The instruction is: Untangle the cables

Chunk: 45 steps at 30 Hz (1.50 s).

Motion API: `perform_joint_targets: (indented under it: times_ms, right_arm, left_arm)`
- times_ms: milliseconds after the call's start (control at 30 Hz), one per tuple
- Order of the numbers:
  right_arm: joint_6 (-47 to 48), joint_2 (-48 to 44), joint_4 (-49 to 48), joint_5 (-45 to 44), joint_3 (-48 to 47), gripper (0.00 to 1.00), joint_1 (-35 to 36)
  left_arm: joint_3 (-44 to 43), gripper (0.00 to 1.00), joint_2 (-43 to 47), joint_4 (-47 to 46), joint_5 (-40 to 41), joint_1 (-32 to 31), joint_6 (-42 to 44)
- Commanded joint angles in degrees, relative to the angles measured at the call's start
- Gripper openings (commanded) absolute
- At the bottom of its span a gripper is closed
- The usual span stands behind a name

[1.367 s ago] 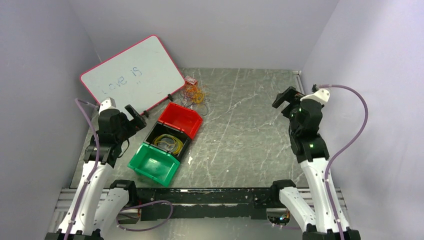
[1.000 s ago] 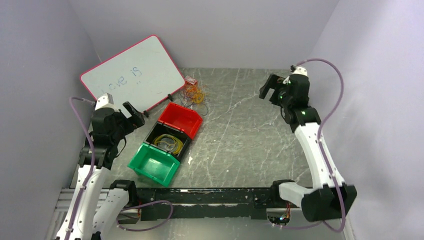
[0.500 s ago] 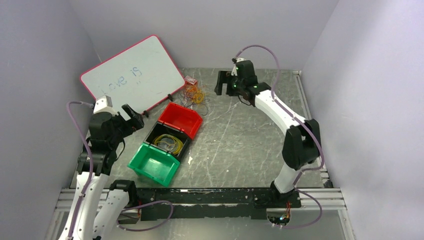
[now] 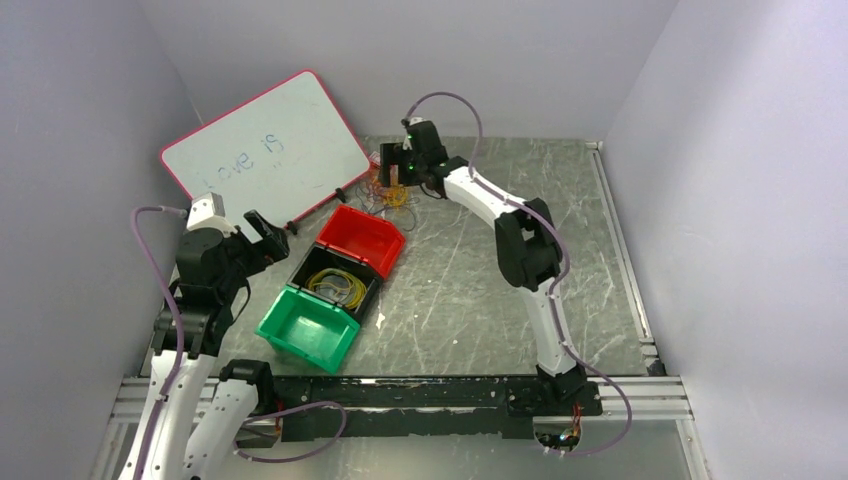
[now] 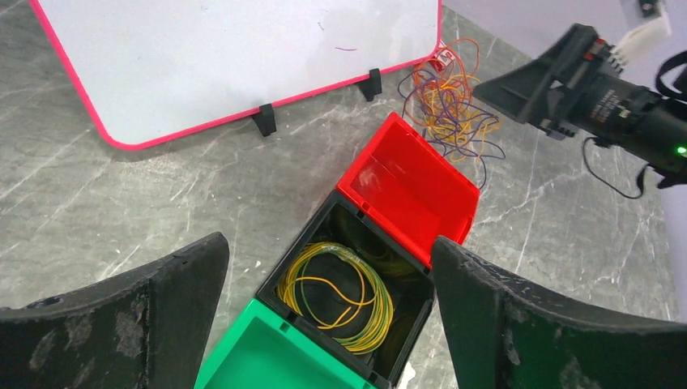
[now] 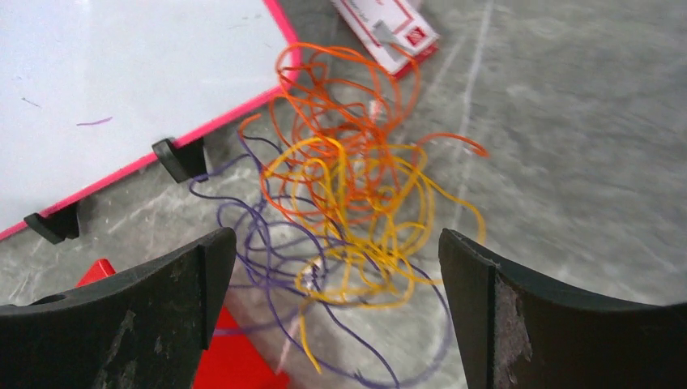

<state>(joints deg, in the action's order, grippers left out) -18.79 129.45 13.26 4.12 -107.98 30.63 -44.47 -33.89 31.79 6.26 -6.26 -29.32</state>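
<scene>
The cables (image 4: pixel 388 190) are a loose tangle of orange, yellow and purple thin loops on the table by the whiteboard's right foot. They also show in the left wrist view (image 5: pixel 450 105) and the right wrist view (image 6: pixel 356 203). My right gripper (image 4: pixel 392 172) is open, stretched far across and hovering just above the tangle, with the loops between its fingers (image 6: pixel 336 251); it touches nothing. My left gripper (image 4: pixel 262 225) is open and empty, raised at the left, looking down on the bins (image 5: pixel 328 259).
A red bin (image 4: pixel 362 238), a black bin (image 4: pixel 298 270) holding a coiled yellow-green wire (image 5: pixel 340 296), and a green bin (image 4: pixel 308 328) stand in a row. A pink-rimmed whiteboard (image 4: pixel 265 150) leans at the back left. A small red-white card (image 6: pixel 385 28) lies beside the tangle.
My right arm has swung from the right side of the table in to near the middle and now reaches over the tangle. My left arm has barely moved.
</scene>
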Motion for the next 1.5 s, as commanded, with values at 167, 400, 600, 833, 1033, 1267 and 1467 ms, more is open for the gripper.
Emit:
perform_joint_targets:
  times_ms: [167,400,600,833,1033,1267,1467]
  right_arm:
    - [3.82,9.56,0.10,-3.44,-12.05,1.00,4.02]
    - [8.39,16.25,4.92,-11.36,-18.56,1.00,5.54]
    - [10.17,17.58,7.36,-14.42,-19.01,0.94,5.82]
    - [9.97,11.63,4.63,-18.43,-10.20,0.54,5.82]
    - [10.08,4.57,2.66,-23.67,0.24,0.24,5.63]
    - [9.19,-9.02,-0.50,-26.94,16.68,0.18,3.60]
    - [9.62,-20.94,2.22,-25.46,28.29,0.17,2.26]
  left_arm:
    - [0.67,0.99,0.54,-0.91,-0.46,-0.75,0.32]
    - [0.67,0.99,0.36,-0.88,0.01,-1.11,0.16]
    - [0.68,0.99,-0.14,-0.72,0.35,-1.12,-0.10]
    - [0.55,0.99,-0.47,-0.48,0.95,-1.12,-0.07]
    - [0.44,0.99,-1.00,-0.25,1.12,-1.12,-0.12]
    - [0.43,0.99,-1.36,-0.29,1.10,-1.29,0.13]
    - [0.34,0.99,-2.68,-0.27,0.62,-1.71,0.23]
